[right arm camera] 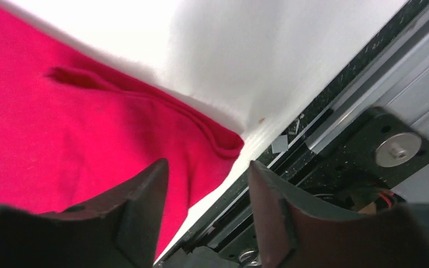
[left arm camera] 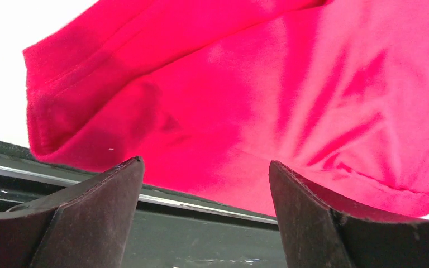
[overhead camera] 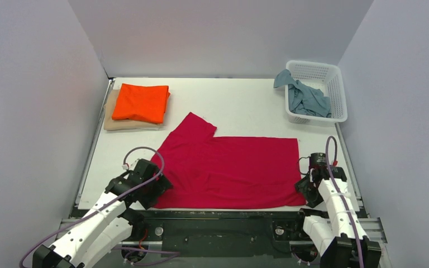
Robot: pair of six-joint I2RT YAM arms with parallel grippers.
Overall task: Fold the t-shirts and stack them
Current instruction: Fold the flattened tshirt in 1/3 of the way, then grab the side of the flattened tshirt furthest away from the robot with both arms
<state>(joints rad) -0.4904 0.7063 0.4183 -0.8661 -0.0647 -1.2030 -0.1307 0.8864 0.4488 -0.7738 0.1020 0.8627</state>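
- Step in hand: folding the crimson shirt [overhead camera: 229,167]. It lies spread flat on the table [overhead camera: 246,106], centre toward 6 o'clock, with one sleeve poking toward 11.
- The orange shirt [overhead camera: 141,103] is folded on top of the beige shirt [overhead camera: 111,120] at 10 o'clock. The grey-blue shirt [overhead camera: 307,97] is crumpled in the basket [overhead camera: 338,84] at 2 o'clock.
- Left gripper [left arm camera: 206,167] is at the shirt's 7 o'clock corner, fingers wide apart and empty, hem just ahead.
- Right gripper [right arm camera: 208,167] is at the 5 o'clock corner with a narrower gap and nothing pinched. Whether a finger touches the cloth is unclear.
- Next, likely: both pinch the near-edge corners, lift evenly and carry them toward 12.
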